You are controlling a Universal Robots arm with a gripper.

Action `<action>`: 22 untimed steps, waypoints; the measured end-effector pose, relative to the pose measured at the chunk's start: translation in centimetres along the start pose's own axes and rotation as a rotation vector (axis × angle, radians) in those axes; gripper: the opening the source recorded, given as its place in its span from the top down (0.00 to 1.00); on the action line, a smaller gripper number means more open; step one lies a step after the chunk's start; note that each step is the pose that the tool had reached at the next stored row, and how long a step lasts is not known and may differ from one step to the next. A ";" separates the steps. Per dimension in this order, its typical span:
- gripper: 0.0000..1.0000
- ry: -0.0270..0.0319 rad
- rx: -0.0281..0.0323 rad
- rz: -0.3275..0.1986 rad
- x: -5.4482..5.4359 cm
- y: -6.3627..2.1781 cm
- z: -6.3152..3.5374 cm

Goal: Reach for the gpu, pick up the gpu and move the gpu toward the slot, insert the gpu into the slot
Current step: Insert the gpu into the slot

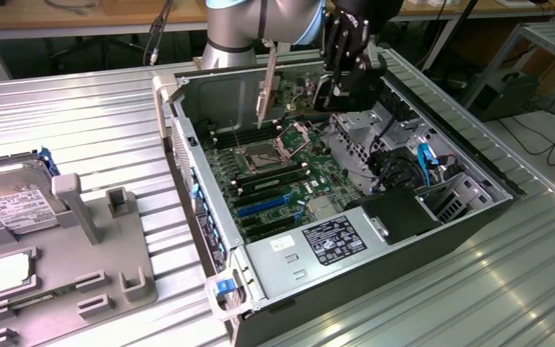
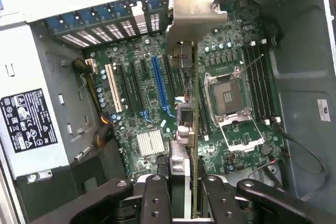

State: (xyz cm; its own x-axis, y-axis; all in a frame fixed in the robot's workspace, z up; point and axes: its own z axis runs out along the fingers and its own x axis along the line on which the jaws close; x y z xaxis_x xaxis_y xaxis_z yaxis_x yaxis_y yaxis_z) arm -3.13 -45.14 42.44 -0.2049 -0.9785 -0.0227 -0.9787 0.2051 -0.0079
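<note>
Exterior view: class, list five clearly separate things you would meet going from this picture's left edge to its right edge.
hard drive → grey upright stand → gpu → end effector → blue cables

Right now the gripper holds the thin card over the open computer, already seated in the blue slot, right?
Not seated. The gripper holds the gpu clear above the motherboard; the blue slot lies bare in the wrist view.
</note>
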 end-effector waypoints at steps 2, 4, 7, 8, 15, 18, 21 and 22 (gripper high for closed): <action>0.72 -0.0038 0.0179 -0.094 0.0 0.00 0.14; 0.72 -0.0067 0.0190 -0.188 0.0 -0.01 0.35; 0.72 -0.0072 0.0166 -0.188 0.1 0.30 0.58; 0.72 -0.0071 0.0166 -0.188 0.1 0.93 0.81; 0.72 -0.0074 0.0161 -0.207 -0.2 1.29 3.78; 0.72 -0.0077 0.0159 -0.214 -0.1 1.74 4.49; 0.72 -0.0078 0.0154 -0.223 0.0 1.98 4.97; 0.72 -0.0079 0.0153 -0.227 0.0 2.11 5.12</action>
State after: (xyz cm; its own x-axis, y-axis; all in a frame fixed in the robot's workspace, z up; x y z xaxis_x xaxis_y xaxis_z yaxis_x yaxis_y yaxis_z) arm -5.14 -44.63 37.31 0.0203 -0.9994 -0.0264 -0.9994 -0.0196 -0.0288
